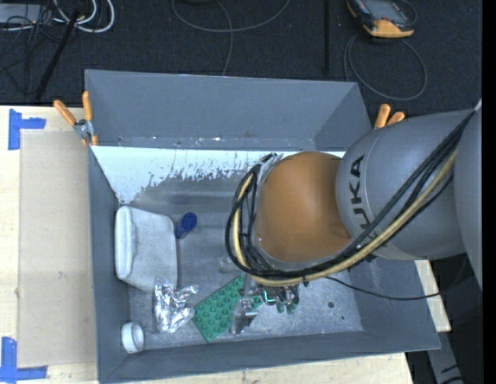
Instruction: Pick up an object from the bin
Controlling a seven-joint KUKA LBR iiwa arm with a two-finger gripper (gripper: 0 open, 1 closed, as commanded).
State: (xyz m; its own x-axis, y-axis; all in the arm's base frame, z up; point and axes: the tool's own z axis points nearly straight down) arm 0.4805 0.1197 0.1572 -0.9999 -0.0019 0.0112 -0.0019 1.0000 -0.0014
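My gripper [268,301] pokes out from under the arm's wrist at the front middle of the bin, low over the floor. Its tip sits at the right end of a flat green studded building plate [216,310] that lies tilted on the bin floor. Whether it touches the plate I cannot tell. Just left of the plate lies a crumpled piece of silver foil [173,306].
A white rectangular tub [144,246] lies along the left wall, with a small blue thing [186,225] beside its upper right corner. In the front left corner sits a small white round cap [133,337]. The arm covers the bin's right half.
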